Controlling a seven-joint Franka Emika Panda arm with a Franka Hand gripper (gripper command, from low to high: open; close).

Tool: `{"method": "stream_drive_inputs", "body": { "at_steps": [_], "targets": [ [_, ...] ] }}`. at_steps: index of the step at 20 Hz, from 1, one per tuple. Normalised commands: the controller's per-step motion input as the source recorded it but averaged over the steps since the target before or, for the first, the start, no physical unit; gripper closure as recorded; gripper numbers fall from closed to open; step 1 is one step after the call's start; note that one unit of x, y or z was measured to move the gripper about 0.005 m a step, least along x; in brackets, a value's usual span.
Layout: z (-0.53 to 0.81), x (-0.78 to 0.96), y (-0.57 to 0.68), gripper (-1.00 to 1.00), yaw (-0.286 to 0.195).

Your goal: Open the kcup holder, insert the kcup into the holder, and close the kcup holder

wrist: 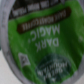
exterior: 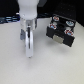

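One arm, one gripper [exterior: 29, 47], one loose pod, one drawer unit on a pale table [exterior: 50, 70].

Item 1, the gripper: hangs over the table toward the exterior view's left, its pale body above and the fingers [exterior: 30, 50] reaching down close to the tabletop. Whether the fingers are spread or pinching cannot be told; the exterior view is too blurred at the tips and the wrist view does not show them.

Item 2, the kcup [wrist: 42, 47]: fills nearly the whole wrist view, green lid facing the lens, white lettering legible, pale rim along one side. Judged to lie directly below the wrist and so between or just under the fingers. It cannot be picked out in the exterior view, presumably hidden by the gripper.

Item 3, the kcup holder [exterior: 61, 31]: black box at the exterior view's right, well apart from the gripper. Its open drawer shows pale and red pod lids behind the black front.

Risks, as judged:
- The pod is small and light; an off-centre squeeze could tip it or squirt it sideways.
- Fingers coming down on the lid rather than around the sides could push it over or dent the foil.
- A tilted hold would make seating it in a round compartment awkward.
- If the drawer is not open far enough, the pod would strike the front.
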Motion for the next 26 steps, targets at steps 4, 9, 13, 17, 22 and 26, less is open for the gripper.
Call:
{"method": "stream_drive_inputs", "body": {
  "at_steps": [4, 9, 13, 17, 22, 26],
  "targets": [
    [0.03, -0.02, -0.02, -1.0, -0.016],
    [0.03, 0.0, 0.0, -1.0, -0.03],
    [0.1, 0.11, 0.01, 1.0, -0.055],
    [0.14, 0.06, 0.01, 1.0, -0.037],
    [0.14, 0.04, 0.01, 1.0, -0.036],
    [0.79, 0.04, 0.32, 1.0, -0.007]
  ]
}}
